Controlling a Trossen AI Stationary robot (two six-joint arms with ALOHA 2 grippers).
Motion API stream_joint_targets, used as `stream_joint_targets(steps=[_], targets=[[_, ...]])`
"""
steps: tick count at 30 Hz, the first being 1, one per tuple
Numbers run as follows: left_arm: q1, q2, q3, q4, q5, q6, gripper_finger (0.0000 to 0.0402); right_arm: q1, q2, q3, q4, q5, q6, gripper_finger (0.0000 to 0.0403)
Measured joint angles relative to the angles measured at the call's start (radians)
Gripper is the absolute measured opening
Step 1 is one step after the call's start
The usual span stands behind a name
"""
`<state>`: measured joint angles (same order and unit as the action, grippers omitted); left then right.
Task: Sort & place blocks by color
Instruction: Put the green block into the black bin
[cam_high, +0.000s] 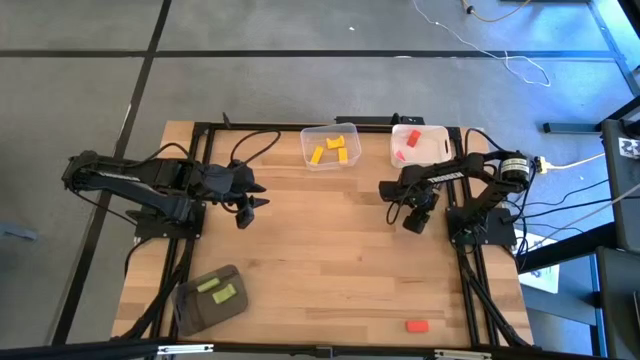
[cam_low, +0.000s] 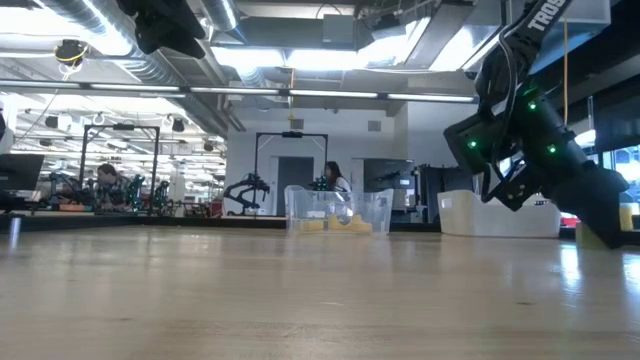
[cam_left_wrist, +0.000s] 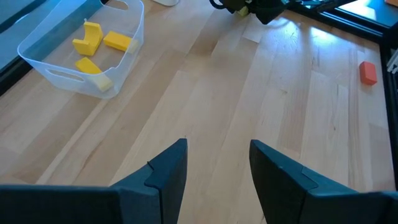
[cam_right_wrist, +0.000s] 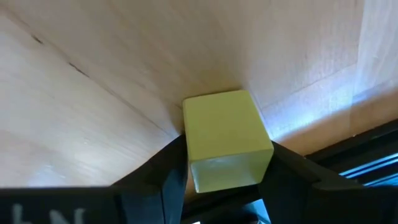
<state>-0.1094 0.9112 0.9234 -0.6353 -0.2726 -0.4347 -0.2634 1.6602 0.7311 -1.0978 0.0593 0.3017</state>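
My right gripper is shut on a light green block low over the table's right side. Whether the block's far end touches the wood, I cannot tell. My left gripper waits open and bare above the table's left part. Several yellow blocks lie in a clear bin at the far edge. Red blocks lie in a white bin beside it. Two green blocks lie in a dark grey container at the near left. One red block lies flat on the table near the front right. My right gripper pinches the green block by two opposite sides between its two fingers. The fingers slant down from above toward the table. The block's far end sticks out past the fingertips toward the wood.
The middle of the wooden table lies bare between the two arms. A black frame runs along the table's right and left edges. Beyond the far edge is a room with people and other robot arms.
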Motion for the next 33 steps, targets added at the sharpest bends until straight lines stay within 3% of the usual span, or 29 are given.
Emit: stream_joint_targets(steps=[14,22,33], targets=[[0.0,0.0,0.0,0.0,0.0,0.001,0.0163,0.0,0.0,0.0,0.018,0.0,-0.1,0.0169],[0.0,0.0,0.0,0.0,0.0,0.001,0.0163,0.0,0.0,0.006,0.019,-0.025,-0.106,0.0134],[0.0,0.0,0.0,-0.001,0.0,0.001,0.0163,0.003,0.002,0.14,0.022,-0.1,-0.125,0.0135]])
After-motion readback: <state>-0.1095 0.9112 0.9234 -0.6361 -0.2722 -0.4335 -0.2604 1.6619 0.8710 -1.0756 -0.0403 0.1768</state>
